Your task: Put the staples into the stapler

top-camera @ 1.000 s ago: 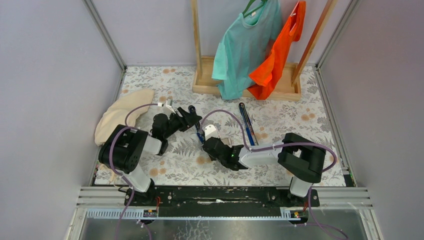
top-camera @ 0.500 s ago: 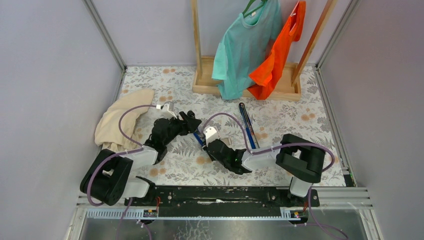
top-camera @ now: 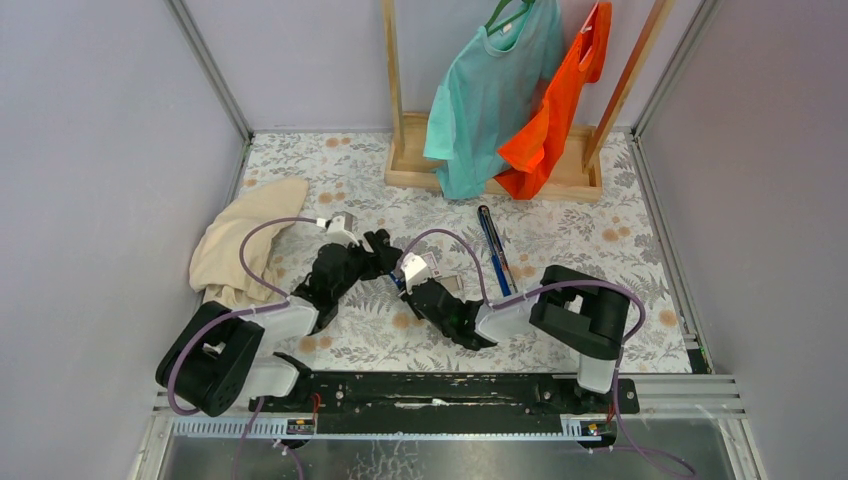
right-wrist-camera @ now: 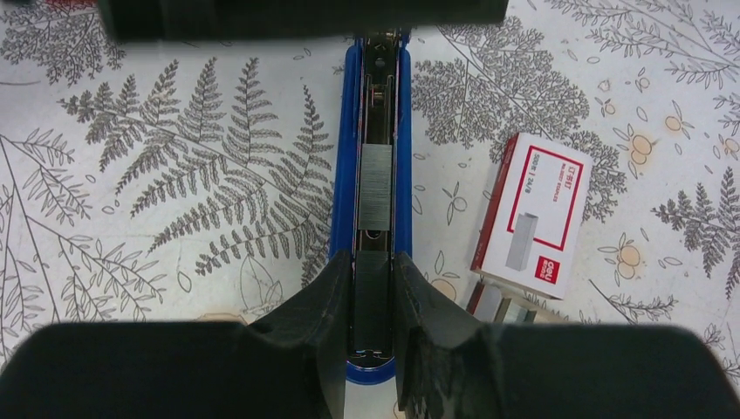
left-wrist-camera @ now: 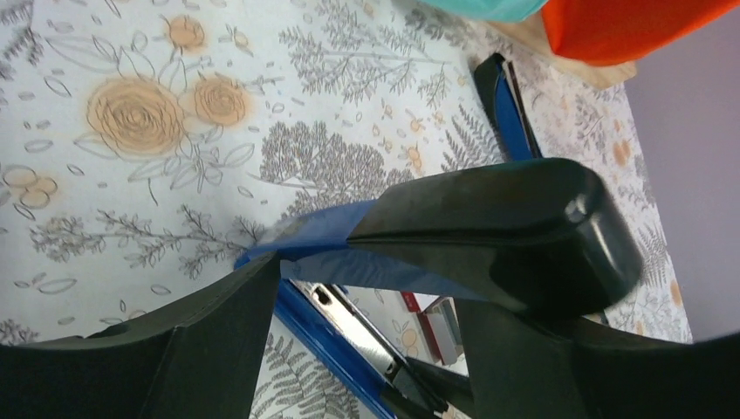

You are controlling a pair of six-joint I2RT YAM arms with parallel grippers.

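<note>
The blue stapler (right-wrist-camera: pixel 343 175) lies opened out on the flowered cloth, its metal channel facing up. A short silvery-grey block of staples (right-wrist-camera: pixel 377 188) sits in that channel. My right gripper (right-wrist-camera: pixel 373 272) is shut on the stapler's near end, one finger on each blue side. In the left wrist view the stapler's raised black-and-blue lid (left-wrist-camera: pixel 489 223) crosses in front of my left gripper (left-wrist-camera: pixel 366 301), whose jaws stand wide apart. The channel (left-wrist-camera: pixel 358 327) shows below it. From above, the left gripper (top-camera: pixel 383 250) and the right gripper (top-camera: pixel 412 287) meet at the stapler (top-camera: pixel 398 276).
A white and red staple box (right-wrist-camera: pixel 532 214) lies just right of the stapler. A second blue stapler (top-camera: pixel 495 245) lies further right. A beige cloth (top-camera: pixel 240 240) is at the left. A wooden rack (top-camera: pixel 490 170) with teal and orange shirts stands at the back.
My left gripper has turned and moved slightly back toward me and its jaws have spread wider. The right arm, still gripping the stapler, has shifted slightly left.
</note>
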